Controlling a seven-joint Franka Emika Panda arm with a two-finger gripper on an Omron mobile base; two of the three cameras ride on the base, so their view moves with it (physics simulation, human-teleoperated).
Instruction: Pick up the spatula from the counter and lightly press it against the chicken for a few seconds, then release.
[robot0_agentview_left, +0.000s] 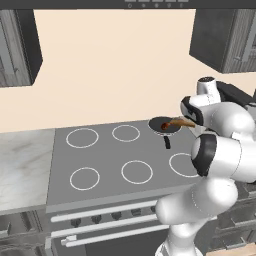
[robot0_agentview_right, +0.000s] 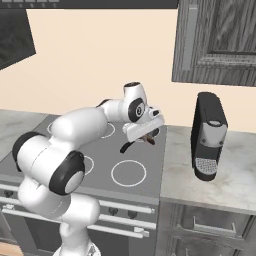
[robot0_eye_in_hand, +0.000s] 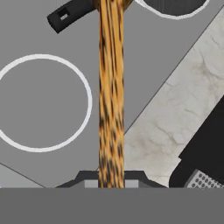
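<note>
My gripper (robot0_eye_in_hand: 110, 175) is shut on the spatula (robot0_eye_in_hand: 110, 87), whose mottled orange-brown wooden handle runs straight up from between the fingers. From the left base the spatula (robot0_agentview_left: 180, 122) slants down from the hand into the small black pan (robot0_agentview_left: 161, 121) on the back right burner. A small brown piece, the chicken (robot0_agentview_left: 164, 128), lies in the pan at the spatula's tip; whether they touch I cannot tell. From the right base the gripper (robot0_agentview_right: 147, 134) hangs over the stove's right side, and the arm hides most of the pan.
The pan's black handle (robot0_eye_in_hand: 70, 15) points toward the stove's front. A black coffee machine (robot0_agentview_right: 209, 135) stands on the marble counter (robot0_agentview_right: 225, 180) right of the stove (robot0_agentview_left: 100, 150). Dark cabinets hang above on both sides.
</note>
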